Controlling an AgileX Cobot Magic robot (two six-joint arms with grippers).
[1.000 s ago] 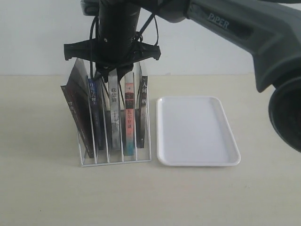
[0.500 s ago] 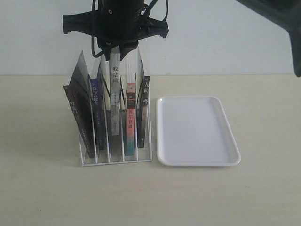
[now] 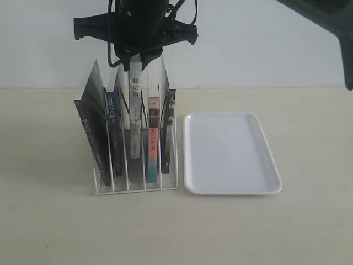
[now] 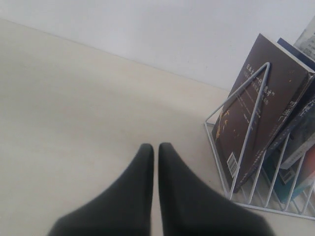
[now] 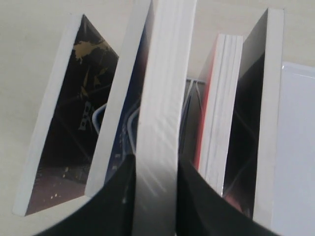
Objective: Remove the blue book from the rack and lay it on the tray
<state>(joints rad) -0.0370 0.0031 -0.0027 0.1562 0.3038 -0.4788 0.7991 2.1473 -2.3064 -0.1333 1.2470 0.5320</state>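
The blue book stands in the rack, one slot over from the right gripper, on its side away from the tray. It looks like a light paperback, bendy, with a glossy and probably slippery cover. I judge the best hold is a pinch across its top edge, close to the stiffer spine.

The right gripper is not on it. Its jaws are mostly closed, clamped on the pale-spined book, which stands higher than its neighbours.

The right wrist view shows the jaws pinching that book's thick page block, with the blue cover just beside one finger. The exterior view shows the spines and the tray's bare surface. Only the left wrist view shows the left gripper, closed on nothing, low beside the rack's far end.
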